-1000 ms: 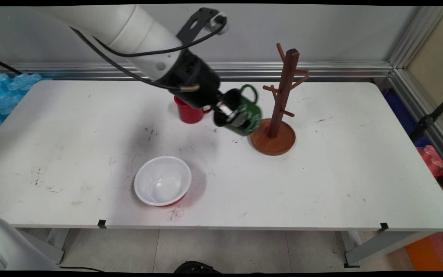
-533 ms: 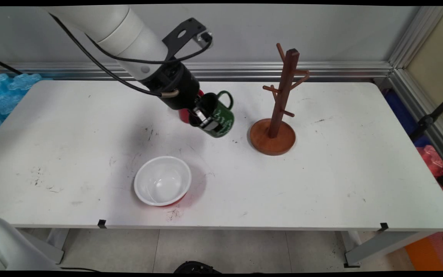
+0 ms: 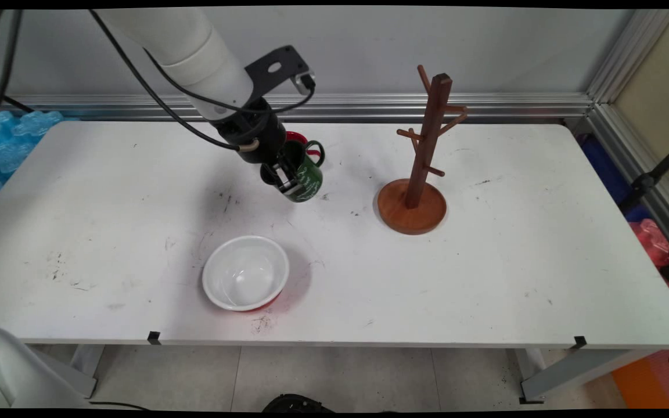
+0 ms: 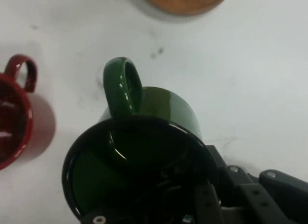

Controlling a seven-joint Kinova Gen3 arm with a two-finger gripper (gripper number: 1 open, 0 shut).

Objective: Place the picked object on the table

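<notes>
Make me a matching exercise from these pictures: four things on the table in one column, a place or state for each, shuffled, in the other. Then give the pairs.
Things:
1. dark green enamel mug
2. red enamel mug
3. white round bowl
4. brown wooden mug tree

Places or states:
A. alone near the table's front edge
B. upright on a round base, pegs bare
C. gripped at its rim by the black two-finger gripper
D. standing just behind the gripped mug, mostly hidden in the main view

Pairs: 1-C, 2-D, 3-A, 4-B
</notes>
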